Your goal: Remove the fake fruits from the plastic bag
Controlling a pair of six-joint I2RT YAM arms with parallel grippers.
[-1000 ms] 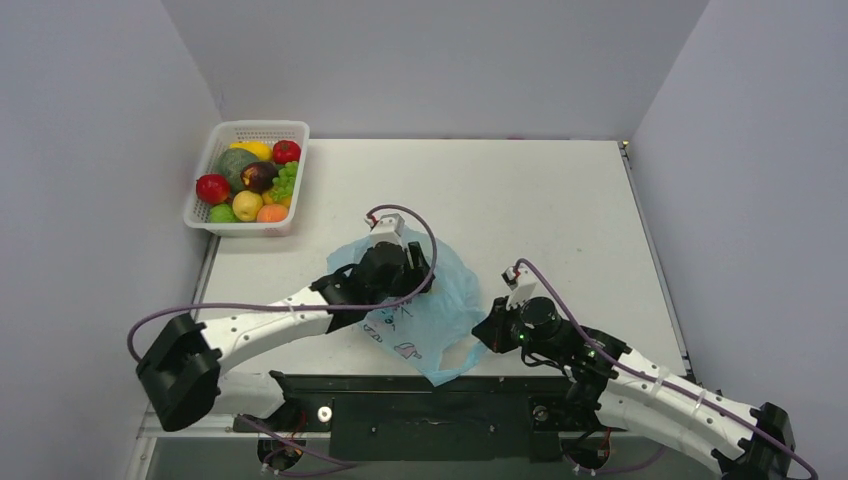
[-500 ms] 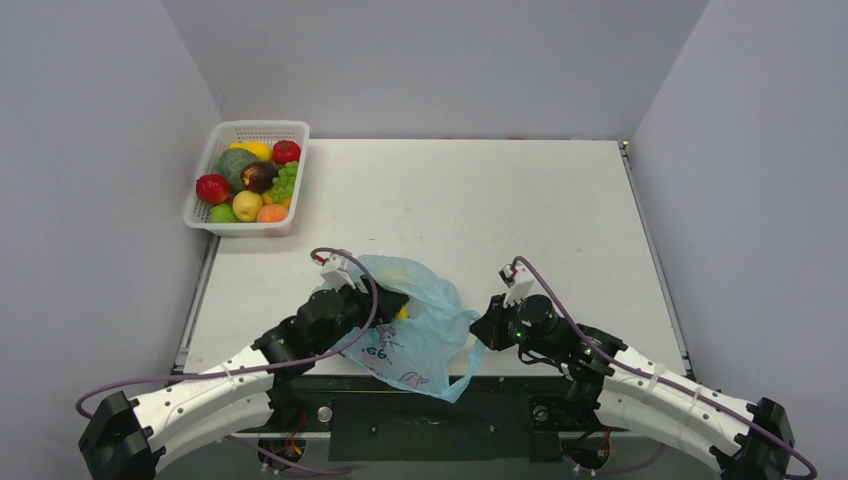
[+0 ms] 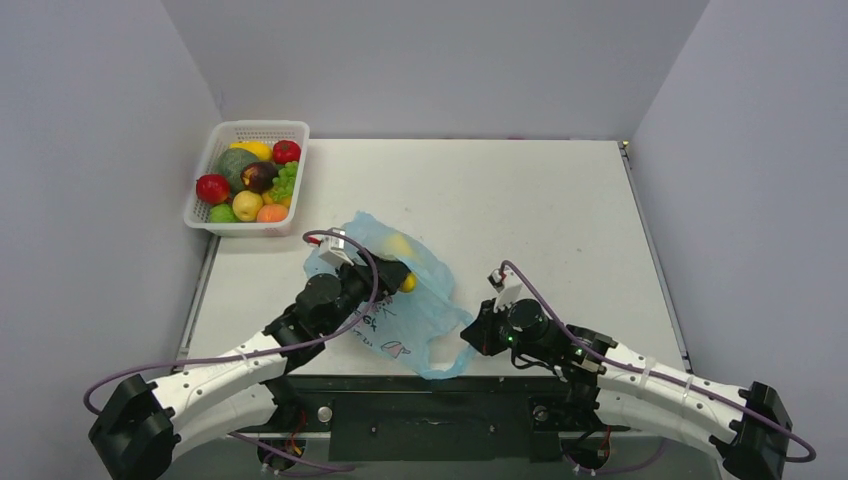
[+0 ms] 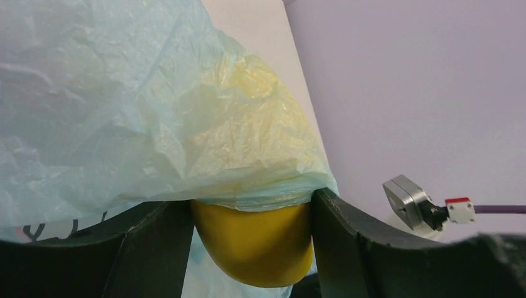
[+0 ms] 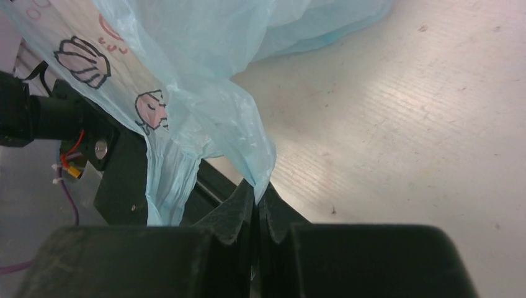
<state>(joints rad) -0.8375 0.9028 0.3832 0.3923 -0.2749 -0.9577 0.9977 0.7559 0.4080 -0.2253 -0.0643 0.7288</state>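
Left wrist view showed the left claw (image 4: 251, 245), part open, gripping mid-body a glossy, likely slippery fruit (image 4: 254, 254) at lower centre under the flimsy bag (image 4: 124, 112), whose edge the right claw (image 5: 255, 202) pinched shut.

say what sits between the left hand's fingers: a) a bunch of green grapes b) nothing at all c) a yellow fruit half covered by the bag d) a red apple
c: in the left wrist view, the left hand has a finger pressed on either side of a yellow fruit, with the plastic bag draped over the fruit's top.
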